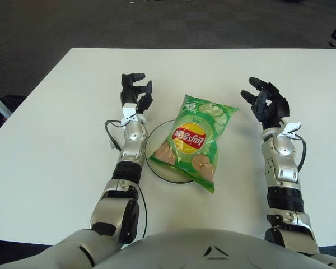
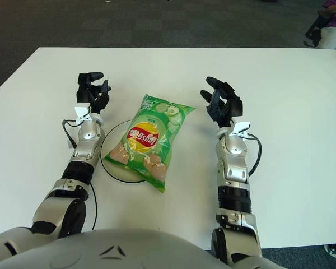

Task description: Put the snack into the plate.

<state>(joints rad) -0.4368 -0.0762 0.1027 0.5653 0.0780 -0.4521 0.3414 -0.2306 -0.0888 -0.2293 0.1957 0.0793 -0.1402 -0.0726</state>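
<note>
A wide white table [image 1: 56, 112] fills most of the view, evenly lit. Beyond its far edge lies dark grey carpet [image 1: 157, 22]. At the top right corner of the right eye view, part of a seated person [image 2: 331, 28] shows

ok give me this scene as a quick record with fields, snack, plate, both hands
snack: green chip bag lying across the plate, its far and near ends overhanging the rim
plate: round white plate on the white table
left hand: beside the plate's left, fingers loosely curled, holding nothing
right hand: right of the bag, apart from it, fingers spread, holding nothing
task state: bag is on the plate
</note>
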